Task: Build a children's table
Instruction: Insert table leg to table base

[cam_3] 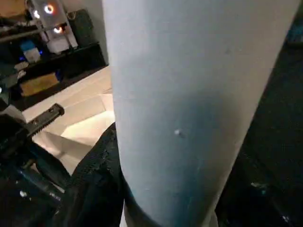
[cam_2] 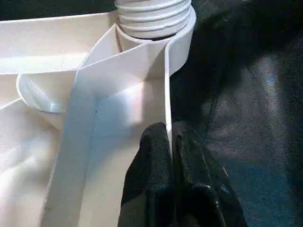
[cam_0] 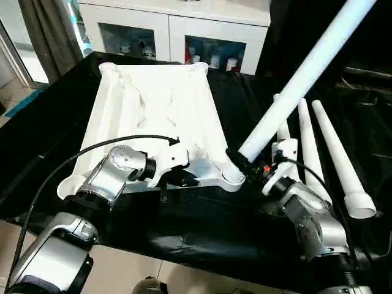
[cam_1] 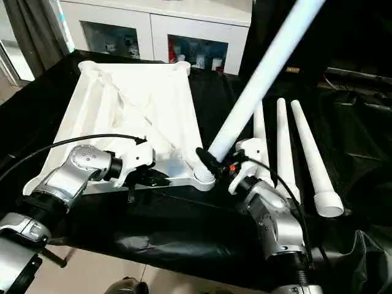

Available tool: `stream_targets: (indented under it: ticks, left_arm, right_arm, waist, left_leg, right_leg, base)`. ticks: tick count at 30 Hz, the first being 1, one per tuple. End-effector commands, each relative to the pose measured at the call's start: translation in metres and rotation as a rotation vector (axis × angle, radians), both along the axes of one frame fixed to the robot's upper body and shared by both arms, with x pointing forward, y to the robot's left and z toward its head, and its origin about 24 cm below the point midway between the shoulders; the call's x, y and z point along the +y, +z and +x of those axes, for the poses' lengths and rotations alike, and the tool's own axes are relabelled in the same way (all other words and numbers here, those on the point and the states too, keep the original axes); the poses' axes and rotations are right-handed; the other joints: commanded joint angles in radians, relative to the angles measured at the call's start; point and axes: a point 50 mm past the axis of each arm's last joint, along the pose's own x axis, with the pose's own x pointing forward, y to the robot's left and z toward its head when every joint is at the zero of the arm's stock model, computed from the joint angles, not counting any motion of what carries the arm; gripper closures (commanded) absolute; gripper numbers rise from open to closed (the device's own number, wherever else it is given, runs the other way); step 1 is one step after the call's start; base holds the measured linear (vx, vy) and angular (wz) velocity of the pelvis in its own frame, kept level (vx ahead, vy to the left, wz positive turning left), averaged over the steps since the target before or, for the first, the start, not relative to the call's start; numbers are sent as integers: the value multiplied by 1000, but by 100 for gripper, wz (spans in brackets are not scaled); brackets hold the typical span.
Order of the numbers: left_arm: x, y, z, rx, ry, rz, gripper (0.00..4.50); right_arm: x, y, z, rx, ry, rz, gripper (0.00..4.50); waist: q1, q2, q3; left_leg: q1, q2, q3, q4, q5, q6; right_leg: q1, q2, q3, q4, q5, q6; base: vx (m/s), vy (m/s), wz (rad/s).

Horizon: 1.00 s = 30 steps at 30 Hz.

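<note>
The children's table top (cam_0: 153,104) lies upside down on a black cloth, ribbed underside up. My left gripper (cam_2: 169,137) is shut on the thin near rim (cam_2: 166,85) of the top, close to its near right corner; in the left eye view this gripper (cam_0: 177,179) sits at the front edge. One white leg (cam_0: 294,86) leans up and to the right, its threaded end in the near right corner socket (cam_0: 233,177). My right gripper (cam_0: 245,164) is shut on this leg (cam_3: 189,94) just above the socket.
Three loose white legs (cam_0: 340,159) lie side by side on the black cloth to the right of the top. A white cabinet (cam_0: 171,30) with glass doors stands behind the table. The cloth's front edge runs just below my forearms.
</note>
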Motion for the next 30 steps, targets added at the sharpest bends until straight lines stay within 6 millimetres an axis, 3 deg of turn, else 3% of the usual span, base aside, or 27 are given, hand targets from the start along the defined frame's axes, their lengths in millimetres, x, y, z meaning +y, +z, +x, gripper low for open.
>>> stream_targets:
  ticks: [1,14,18,26,30]
  left_arm:
    - [4,5,5,-27,20,7,450]
    - [4,5,5,-25,7,15,450]
    - [4,5,3,-18,-5,16,450]
    - [4,5,-1,-7,-46,-3,450]
    - [5,8,-9,31,-127,-36,450]
  right_arm:
    - [-3,-26,-11,98,15,-94,259]
    - [2,-24,-6,91,166,-202,259]
    - [2,-24,-3,113,223,-215,259]
    - [1,-25,4,132,326,-219,259]
    - [1,-31,1,142,442,-276,259]
  waist:
    - [1,21,-66]
    - [-3,16,-64]
    - [-3,13,-65]
    - [-8,9,-62]
    - [-12,8,-65]
  left_leg:
    - [31,75,-38,-84,-362,-40]
    - [30,76,-39,-86,-369,-27]
    - [28,75,-37,-84,-347,-18]
    - [28,77,-37,-84,-354,-12]
    - [24,78,-35,-85,-322,1]
  right_leg:
    - [25,-105,55,-98,-212,-243]
    - [23,-103,55,-103,-273,-227]
    - [25,-105,56,-101,-241,-234]
    - [23,-104,54,-104,-273,-236]
    - [27,-103,53,-98,-214,-251]
  base:
    - [0,0,0]
    - [0,0,0]
    - [0,0,0]
    - [0,0,0]
    - [0,0,0]
